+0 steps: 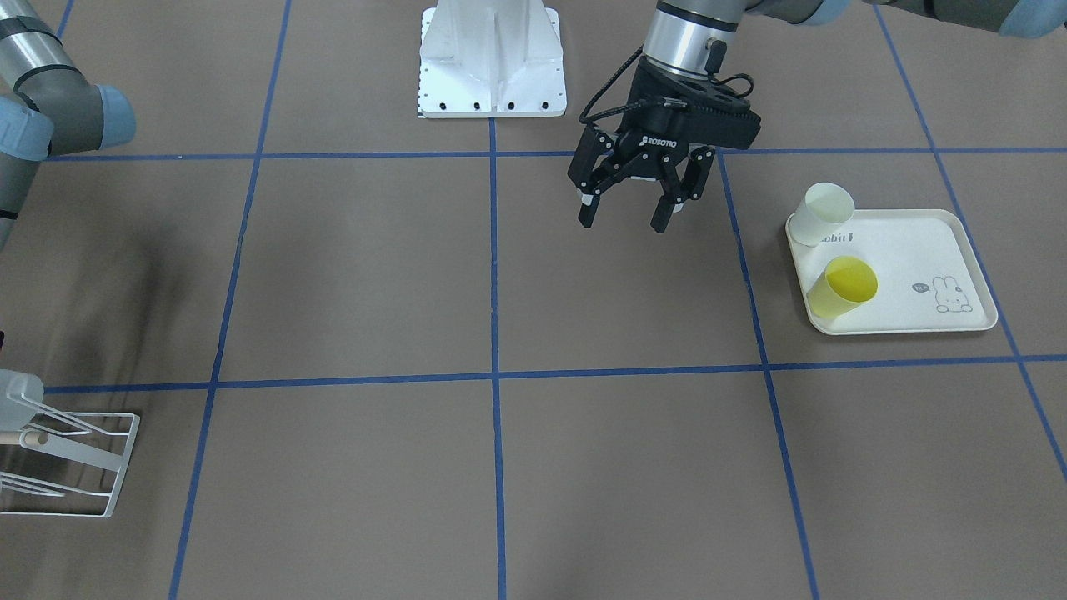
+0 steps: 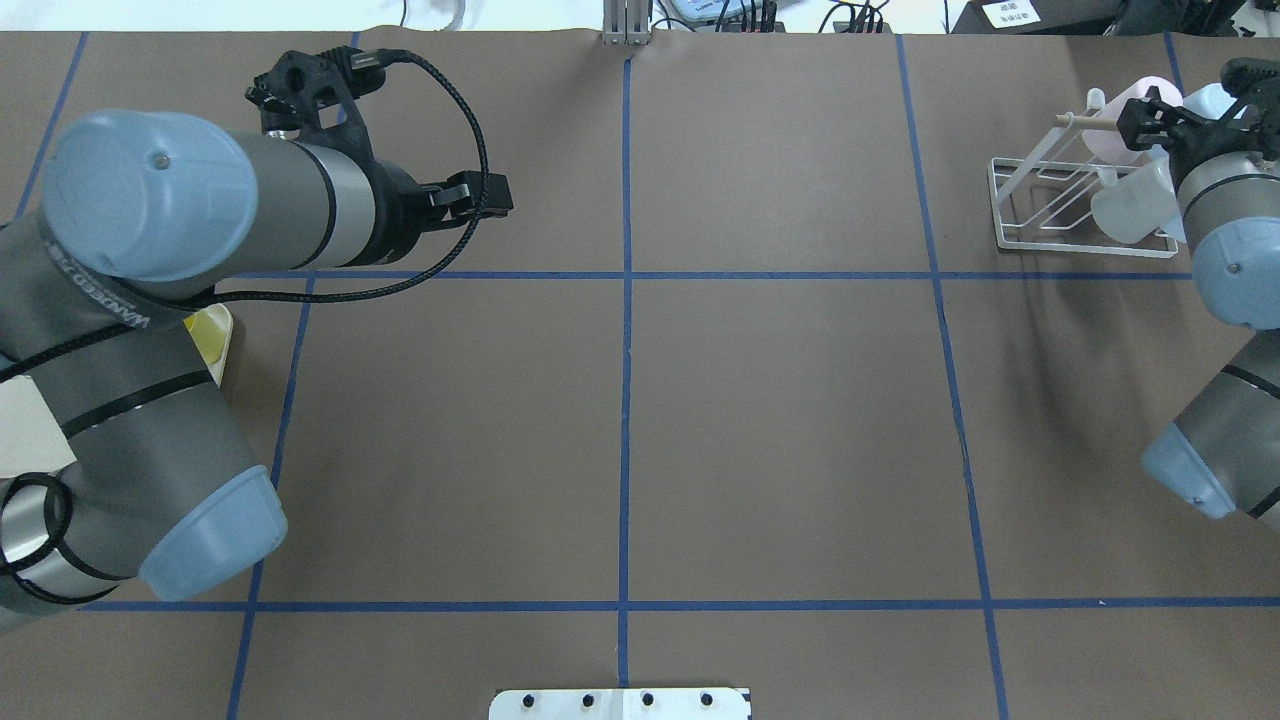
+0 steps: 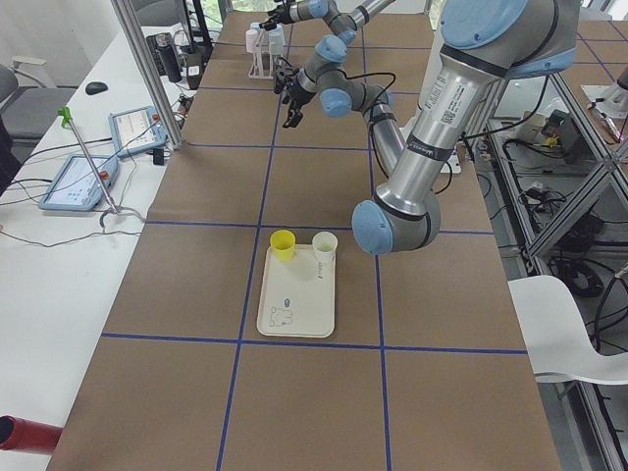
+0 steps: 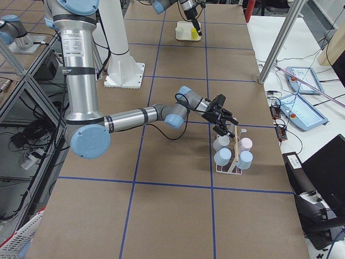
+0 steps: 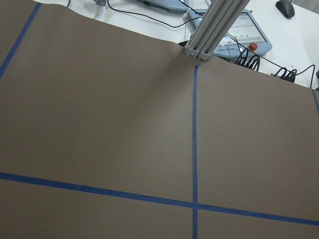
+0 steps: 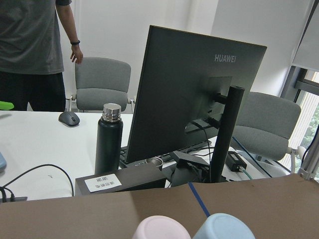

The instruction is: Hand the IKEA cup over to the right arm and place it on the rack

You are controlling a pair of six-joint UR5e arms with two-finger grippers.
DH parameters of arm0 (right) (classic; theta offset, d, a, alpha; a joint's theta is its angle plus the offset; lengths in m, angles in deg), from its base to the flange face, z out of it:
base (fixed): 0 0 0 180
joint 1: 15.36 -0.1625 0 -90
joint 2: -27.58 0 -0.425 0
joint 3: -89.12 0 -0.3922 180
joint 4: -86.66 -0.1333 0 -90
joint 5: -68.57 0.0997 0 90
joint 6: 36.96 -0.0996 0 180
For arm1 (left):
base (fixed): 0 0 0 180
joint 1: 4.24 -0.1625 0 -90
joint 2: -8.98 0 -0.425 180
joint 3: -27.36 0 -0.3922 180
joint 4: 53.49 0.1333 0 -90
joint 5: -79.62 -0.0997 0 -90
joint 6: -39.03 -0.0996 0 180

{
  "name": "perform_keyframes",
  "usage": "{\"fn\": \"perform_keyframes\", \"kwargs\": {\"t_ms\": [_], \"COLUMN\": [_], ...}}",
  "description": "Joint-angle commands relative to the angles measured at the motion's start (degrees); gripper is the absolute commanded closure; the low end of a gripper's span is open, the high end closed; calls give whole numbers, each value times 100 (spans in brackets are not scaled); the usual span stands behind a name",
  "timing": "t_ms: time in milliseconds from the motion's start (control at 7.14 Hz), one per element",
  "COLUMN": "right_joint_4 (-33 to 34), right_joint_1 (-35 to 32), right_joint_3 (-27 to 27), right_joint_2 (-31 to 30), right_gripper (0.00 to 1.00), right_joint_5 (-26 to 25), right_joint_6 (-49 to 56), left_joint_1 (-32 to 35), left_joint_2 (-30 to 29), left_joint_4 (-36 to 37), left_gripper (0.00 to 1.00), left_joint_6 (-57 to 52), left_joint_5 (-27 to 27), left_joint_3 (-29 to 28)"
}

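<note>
My left hand [image 1: 623, 218] is hanging open, empty, well apart from the rack [image 2: 1045, 200]. The right hand [image 2: 1140, 120] is hovering there, open and empty, risking knocking racked cups [image 2: 1128, 208] loose.

Seen from above: brown-papered table [image 2: 780, 420] gridded with blue tape lines [image 2: 625, 400]. At left, left arm [image 2: 200, 215] stretched across the far square, black cable [image 2: 470, 120] looping to the left gripper [image 2: 470, 197]; beneath its elbow, a sliver of yellow cup [image 2: 203, 333]. Far right, right gripper [image 2: 1150, 115] at the dowel [image 2: 1090, 121] of the rack [image 2: 1085, 250], among a pink cup [image 2: 1108, 143], white cup [image 2: 1130, 205] and pale-blue cup [image 2: 1205, 100].
</note>
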Motion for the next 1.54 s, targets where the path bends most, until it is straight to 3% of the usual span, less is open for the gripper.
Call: {"fn": "perform_keyframes", "kwargs": {"t_ms": [0, 280, 701, 981, 1401], "right_joint_4": [-5, 13, 30, -5, -49], "right_joint_1": [-74, -355, -575, -576, -558], "right_joint_3": [515, 1026, 1580, 1826, 1828], "right_joint_2": [-113, -227, -97, 97, 615], "right_gripper": [0, 0, 0, 0, 0], "right_joint_5": [604, 1832, 3677, 4401, 4878], "right_joint_6": [-25, -216, -1478, -2568, -3959], "left_joint_1": [603, 1156, 1781, 2020, 1986], "left_joint_2": [191, 366, 1348, 1947, 2554], "left_joint_4": [618, 1296, 1581, 1581, 1476], "left_gripper": [0, 0, 0, 0, 0], "left_joint_6": [-766, -1794, -3551, -4512, -5033], "left_joint_5": [663, 1338, 2463, 2993, 3276], "left_joint_3": [279, 394, 422, 256, -140]}}
